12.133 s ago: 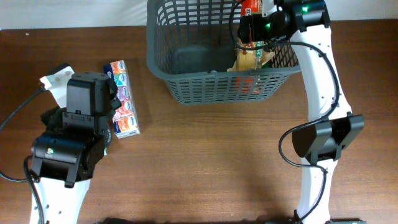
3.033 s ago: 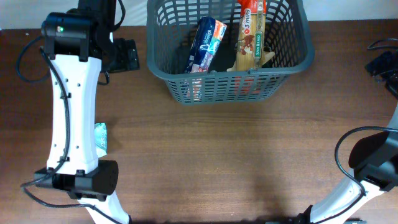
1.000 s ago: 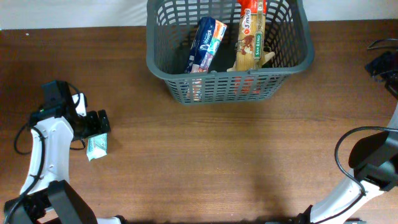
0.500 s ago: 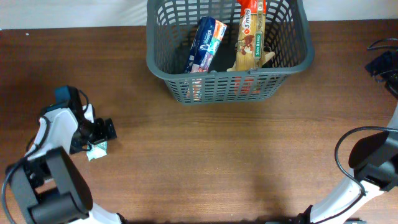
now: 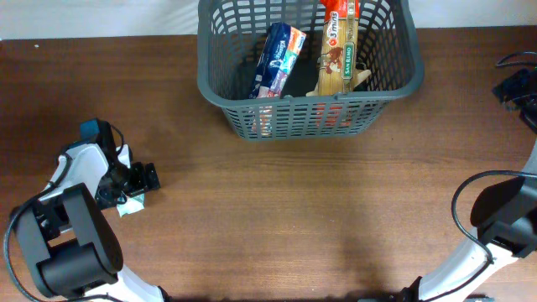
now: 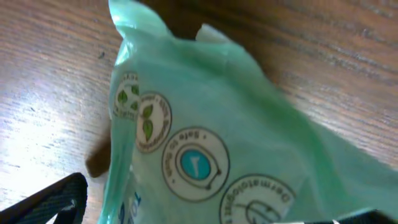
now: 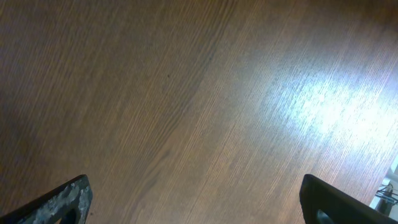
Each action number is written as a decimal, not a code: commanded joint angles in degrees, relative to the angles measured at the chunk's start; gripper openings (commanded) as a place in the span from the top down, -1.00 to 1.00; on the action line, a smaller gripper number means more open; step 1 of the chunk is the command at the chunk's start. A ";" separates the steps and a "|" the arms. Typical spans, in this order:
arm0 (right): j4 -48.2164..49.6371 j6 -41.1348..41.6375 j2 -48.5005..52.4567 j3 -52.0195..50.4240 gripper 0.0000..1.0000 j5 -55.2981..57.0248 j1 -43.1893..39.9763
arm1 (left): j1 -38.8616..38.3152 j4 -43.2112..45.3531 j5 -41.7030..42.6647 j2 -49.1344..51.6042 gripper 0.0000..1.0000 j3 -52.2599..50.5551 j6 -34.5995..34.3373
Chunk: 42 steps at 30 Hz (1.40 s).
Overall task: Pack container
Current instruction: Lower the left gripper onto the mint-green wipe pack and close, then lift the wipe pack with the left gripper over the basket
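Hovering low, the left claw (image 5: 137,179) has its jaws spread wide, one on each side of the green packet (image 6: 205,155) right beneath it on the table (image 5: 294,218). Nothing is gripped yet, I'd say. The wrist view is all crinkly film, so my advice is to centre up, sink until the fingertips flank the packet's body rather than its loose flap, then squeeze gently. Soft wrap like that could slide or buckle.

The basket (image 5: 206,84) sits well away from this claw, across the table at the far edge. It is dark grey with slatted sides and a thick rim, and a blue pack (image 5: 277,57) and a pasta box (image 5: 339,52) lean inside. The right claw (image 5: 518,91) is parked to the right of the basket, jaws apart over bare wood.
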 commanded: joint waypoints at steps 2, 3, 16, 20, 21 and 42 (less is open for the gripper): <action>0.13 -0.33 -0.07 -0.26 -0.98 0.31 -0.24 | 0.68 0.70 0.85 0.72 -0.99 -0.39 1.73; 0.13 -0.33 -0.07 -0.26 -0.98 0.31 -0.24 | 0.68 0.68 0.85 0.72 -0.99 -0.39 1.73; 0.13 -0.33 -0.07 -0.26 -0.98 0.31 -0.24 | 0.68 0.90 2.32 3.87 -0.99 -0.39 1.79; 0.13 -0.33 -0.07 -0.26 -0.98 0.31 -0.24 | 0.68 0.92 2.36 6.34 -0.99 -0.39 1.79; 0.13 -0.33 -0.07 -0.26 -0.98 0.31 -0.24 | 0.68 0.90 2.34 6.86 -0.98 -0.39 1.79; 0.13 -0.33 -0.07 -0.26 -0.98 0.31 -0.24 | 0.66 -0.63 15.23 7.65 0.96 6.49 -3.65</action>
